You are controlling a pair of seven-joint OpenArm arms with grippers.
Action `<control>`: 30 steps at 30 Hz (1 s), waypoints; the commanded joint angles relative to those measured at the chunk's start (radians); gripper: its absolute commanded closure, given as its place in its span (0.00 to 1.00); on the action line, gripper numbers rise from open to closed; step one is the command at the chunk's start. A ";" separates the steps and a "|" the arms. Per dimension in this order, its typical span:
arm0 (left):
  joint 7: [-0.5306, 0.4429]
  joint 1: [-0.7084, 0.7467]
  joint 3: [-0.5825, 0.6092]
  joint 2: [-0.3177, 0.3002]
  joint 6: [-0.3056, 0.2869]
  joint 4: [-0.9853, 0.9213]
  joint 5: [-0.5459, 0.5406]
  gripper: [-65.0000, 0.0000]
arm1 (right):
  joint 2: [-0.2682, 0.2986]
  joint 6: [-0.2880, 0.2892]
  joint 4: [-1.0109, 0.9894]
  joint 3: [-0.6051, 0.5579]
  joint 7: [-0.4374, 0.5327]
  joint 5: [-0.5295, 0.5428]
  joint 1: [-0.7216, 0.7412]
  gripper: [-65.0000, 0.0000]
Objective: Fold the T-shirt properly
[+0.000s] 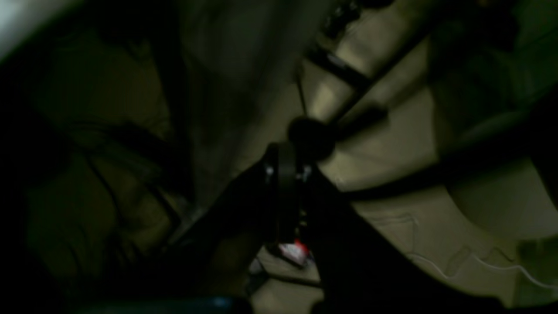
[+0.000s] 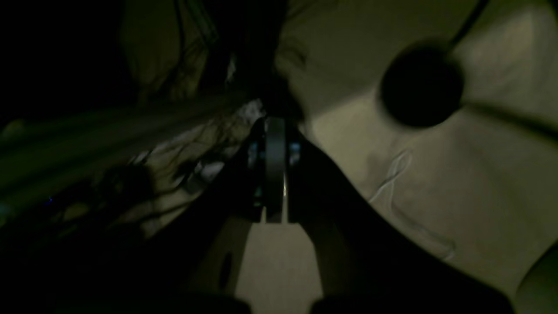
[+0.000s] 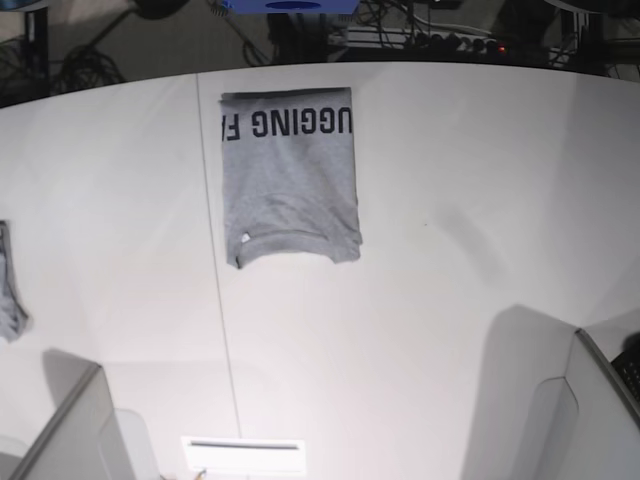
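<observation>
The T-shirt (image 3: 290, 185) lies folded into a grey rectangle at the far middle of the white table (image 3: 450, 200). Black block lettering runs along its far edge, and the ribbed neck is at its near edge. Neither gripper shows in the base view. In the dim left wrist view my left gripper (image 1: 285, 192) has its fingers pressed together with nothing between them. My right gripper (image 2: 274, 174) looks the same in the right wrist view: shut and holding nothing. Both wrist views look past the fingers at a dark floor, and the T-shirt is in neither.
Another grey cloth (image 3: 10, 290) hangs at the table's left edge. Grey box-like structures stand at the near left (image 3: 70, 430) and near right (image 3: 600, 410) corners. A white sheet (image 3: 245, 455) lies at the near edge. Cables and a power strip (image 3: 450, 40) sit behind the table.
</observation>
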 commanded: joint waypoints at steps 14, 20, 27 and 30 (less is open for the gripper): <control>-0.014 -0.388 -0.081 0.357 0.344 -1.061 -0.004 1.00 | 0.308 0.003 -0.860 -0.841 0.113 0.006 0.505 1.00; -0.009 -0.568 -0.356 0.418 0.344 -1.249 -0.003 1.00 | 0.227 -0.115 -0.965 -1.085 0.242 0.006 0.580 1.00; -0.009 -0.586 -0.502 0.389 0.344 -1.249 0.008 1.00 | 0.179 -0.336 -0.977 -1.209 0.303 0.006 0.618 1.00; -0.009 -0.586 -0.502 0.383 0.344 -1.249 0.008 1.00 | 0.173 -0.338 -0.977 -1.205 0.303 0.008 0.631 1.00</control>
